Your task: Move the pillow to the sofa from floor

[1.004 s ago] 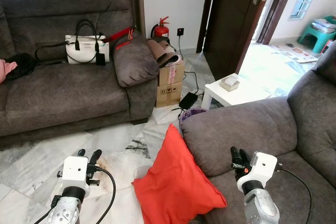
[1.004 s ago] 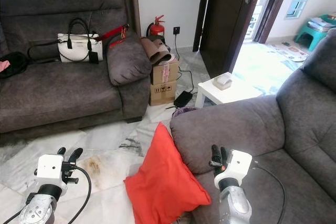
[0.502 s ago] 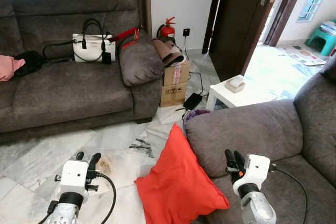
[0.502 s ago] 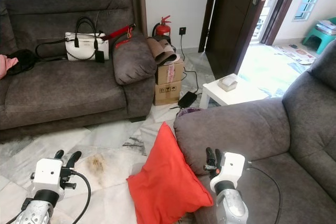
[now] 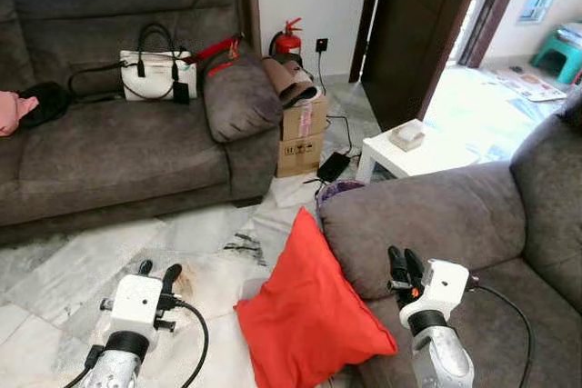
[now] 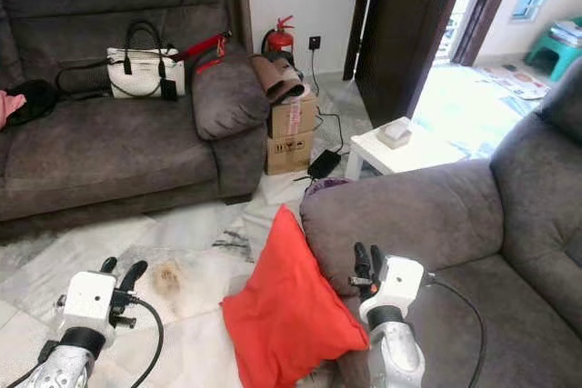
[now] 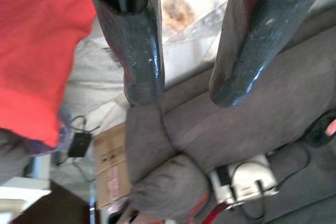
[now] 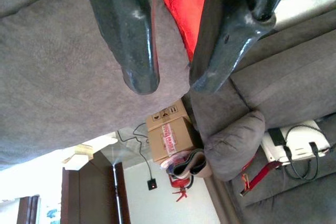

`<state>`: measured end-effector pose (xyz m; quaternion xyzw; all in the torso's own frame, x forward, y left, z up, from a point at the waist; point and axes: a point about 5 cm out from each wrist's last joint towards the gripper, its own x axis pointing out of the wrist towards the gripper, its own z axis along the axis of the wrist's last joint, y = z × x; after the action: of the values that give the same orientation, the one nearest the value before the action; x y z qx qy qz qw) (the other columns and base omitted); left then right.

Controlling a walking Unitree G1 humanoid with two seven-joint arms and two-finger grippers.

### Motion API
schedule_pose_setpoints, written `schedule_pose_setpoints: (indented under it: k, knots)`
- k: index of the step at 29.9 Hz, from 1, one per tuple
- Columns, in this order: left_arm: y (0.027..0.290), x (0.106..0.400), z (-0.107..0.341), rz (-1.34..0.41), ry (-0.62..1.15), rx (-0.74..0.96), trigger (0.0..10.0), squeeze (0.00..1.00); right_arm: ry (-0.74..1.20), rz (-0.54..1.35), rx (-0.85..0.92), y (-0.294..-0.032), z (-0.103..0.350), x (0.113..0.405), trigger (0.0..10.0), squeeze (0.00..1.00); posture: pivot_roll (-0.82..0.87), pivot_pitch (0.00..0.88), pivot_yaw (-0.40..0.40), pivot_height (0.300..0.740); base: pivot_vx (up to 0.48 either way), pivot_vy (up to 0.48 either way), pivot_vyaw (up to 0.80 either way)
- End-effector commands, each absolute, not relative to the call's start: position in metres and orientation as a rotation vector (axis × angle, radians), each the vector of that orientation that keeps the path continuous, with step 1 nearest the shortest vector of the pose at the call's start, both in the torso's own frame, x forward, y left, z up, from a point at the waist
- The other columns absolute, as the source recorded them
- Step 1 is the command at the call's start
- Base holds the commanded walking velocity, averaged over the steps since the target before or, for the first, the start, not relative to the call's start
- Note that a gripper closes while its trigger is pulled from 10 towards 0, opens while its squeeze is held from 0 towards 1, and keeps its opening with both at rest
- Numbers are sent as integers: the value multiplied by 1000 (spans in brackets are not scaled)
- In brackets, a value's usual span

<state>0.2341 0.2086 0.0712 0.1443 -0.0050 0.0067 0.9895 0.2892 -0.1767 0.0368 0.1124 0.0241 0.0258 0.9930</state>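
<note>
Red pillow [image 5: 309, 315] against sofa [image 5: 427, 215]

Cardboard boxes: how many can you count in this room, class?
2. The cardboard boxes are stacked one on the other, beside the far sofa, below the fire extinguisher. Others may be hidden behind furniture.

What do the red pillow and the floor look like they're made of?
Pillow: apparently plain woven fabric, matte, with soft folds and creases. Floor: seemingly polished marble or marble-look tile, pale with grey veins, joints and a slight sheen.
</note>
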Motion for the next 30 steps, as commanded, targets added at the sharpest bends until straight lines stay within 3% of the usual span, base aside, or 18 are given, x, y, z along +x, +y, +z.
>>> schedule_pose_setpoints:
  k: [1, 10, 16, 30]
  knots:
    - [208, 237, 73, -14, 1, 314, 10000, 0, 43, 68, 221, -176, 40, 291, 10000, 0, 70, 129, 0, 716, 0, 0, 0]
    - [215, 245, 81, 11, -6, 315, 10000, 0, 84, 83, 226, -169, 39, 295, 10000, 0, 88, 120, 6, 716, 0, 0, 0]
    - [208, 250, 82, -18, 0, 303, 10000, 0, 51, 134, 203, -156, 40, 291, 10000, 0, 78, 95, 23, 682, 0, 0, 0]
    - [211, 254, 78, -12, 23, 268, 10000, 0, 92, 95, 199, -162, 35, 293, 10000, 0, 77, 49, 19, 682, 0, 0, 0]
